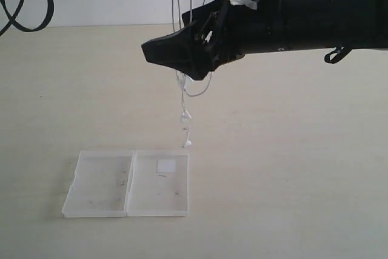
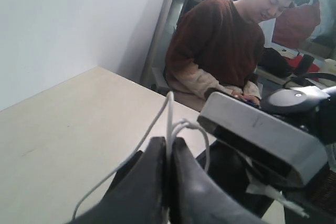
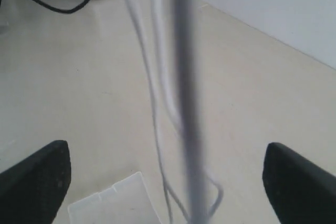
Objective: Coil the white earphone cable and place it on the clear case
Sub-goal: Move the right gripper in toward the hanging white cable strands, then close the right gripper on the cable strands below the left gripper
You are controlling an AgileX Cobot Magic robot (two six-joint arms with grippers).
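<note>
The white earphone cable (image 1: 183, 98) hangs in several strands from above the exterior view's top edge. Its earbuds (image 1: 187, 144) dangle just over the far edge of the clear case (image 1: 100, 183). The case lies open and flat on the table, with a white sticker (image 1: 166, 165) inside. My right gripper (image 1: 173, 59) reaches in from the right and is open around the hanging strands. In its wrist view the gripper (image 3: 165, 150) has the cable (image 3: 157, 108) between its spread fingers (image 3: 42, 177), and a case corner (image 3: 113, 203) lies below. My left gripper (image 2: 169, 148) is shut on the cable (image 2: 169, 119); it is outside the exterior view.
A black cable loop (image 1: 27, 10) hangs at the back left. In the left wrist view a person in a brown sweater (image 2: 220, 40) sits beyond the table's far edge. The right arm's grey wrist camera (image 2: 262, 135) is close beside my left gripper.
</note>
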